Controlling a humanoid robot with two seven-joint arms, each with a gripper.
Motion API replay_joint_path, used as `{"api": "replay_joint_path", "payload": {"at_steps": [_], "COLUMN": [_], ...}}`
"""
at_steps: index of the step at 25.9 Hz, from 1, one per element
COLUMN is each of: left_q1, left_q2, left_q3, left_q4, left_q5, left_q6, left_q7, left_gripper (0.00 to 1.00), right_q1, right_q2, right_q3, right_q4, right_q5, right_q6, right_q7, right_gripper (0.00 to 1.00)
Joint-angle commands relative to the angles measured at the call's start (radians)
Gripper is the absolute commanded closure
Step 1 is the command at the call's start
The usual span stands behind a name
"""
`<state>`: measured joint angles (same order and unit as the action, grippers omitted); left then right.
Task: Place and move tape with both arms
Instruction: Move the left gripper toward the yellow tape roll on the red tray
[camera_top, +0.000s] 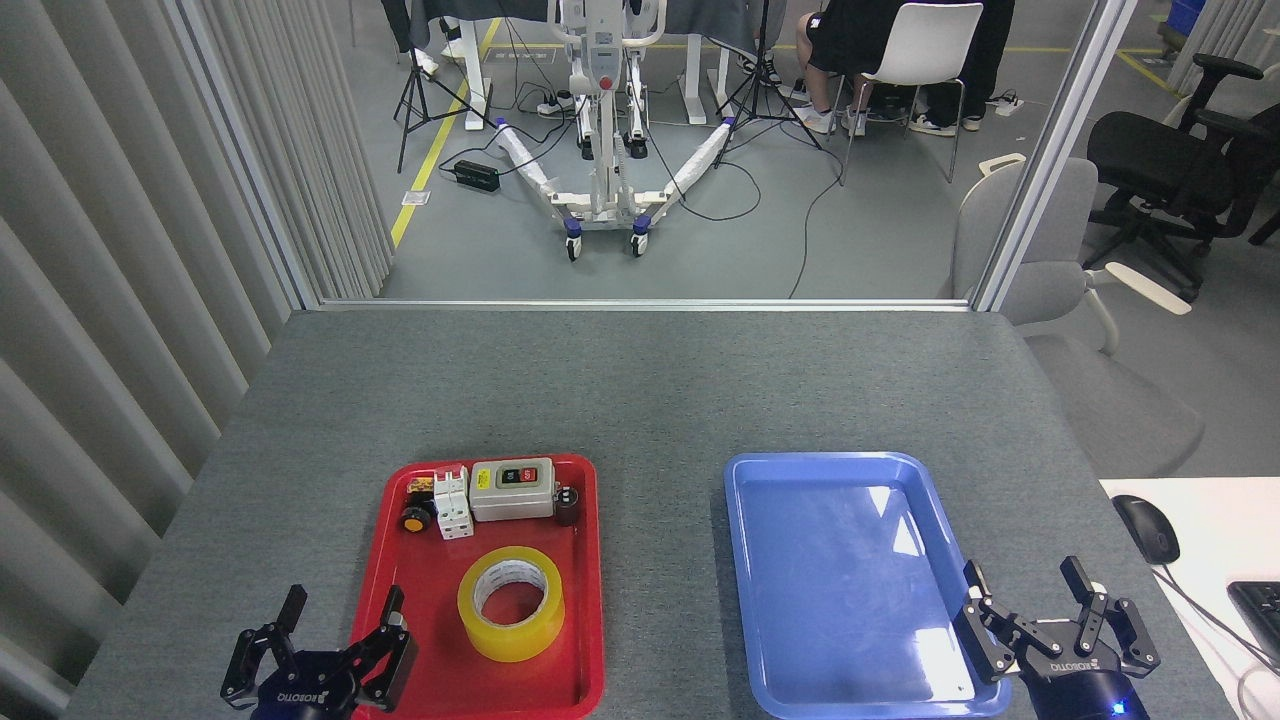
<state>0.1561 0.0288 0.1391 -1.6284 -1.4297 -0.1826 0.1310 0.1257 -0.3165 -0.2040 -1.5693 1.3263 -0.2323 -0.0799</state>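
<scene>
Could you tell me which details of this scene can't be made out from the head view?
- Left claw and right claw: wrists and arms cut off by the bottom edge.
- Tape: core print too small to read.
- Small parts beside the switch box in the red tray: too small to identify.
- Blue tray: near corner hidden behind the right claw.

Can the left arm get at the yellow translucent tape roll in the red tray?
Probably yes: the left end effector is open beside the yellow translucent tape roll, with only bare red tray floor between them.
</scene>
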Motion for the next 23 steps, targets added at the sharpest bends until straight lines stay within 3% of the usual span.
{"api": "replay_joint_path", "payload": {"at_steps": [1,16,20,23], "left_q1": [0.005,-0.018,-0.178,-0.247], "left_q2": [-0.001,-0.023,-0.105,-0.115], "left_q3": [0.004,0.000,-0.003,-0.009], "left_q4": [-0.005,-0.008,0.079,0.131], "left_q5": [0.000,0.006,-0.011,-0.058], "left_q6": [0.002,0.012,0.015,0.043], "left_q7": [-0.001,0.015,0.006,0.002], "left_gripper": [0.00,0.00,0.00,0.00], "right_q1": [0.000,0.003,0.003,0.002], "right_q2": [0.004,-0.007,0.002,0.001], "right_q3": [0.000,0.000,0.000,-0.002], "right_q4": [0.000,0.000,-0.002,0.000], "right_q5": [-0.001,0.001,0.001,0.001], "right_q6": [0.001,-0.005,-0.002,0.008], "right_q7": [-0.001,-0.001,-0.004,-0.004], "right_gripper": [0.00,0.00,0.00,0.00]}}
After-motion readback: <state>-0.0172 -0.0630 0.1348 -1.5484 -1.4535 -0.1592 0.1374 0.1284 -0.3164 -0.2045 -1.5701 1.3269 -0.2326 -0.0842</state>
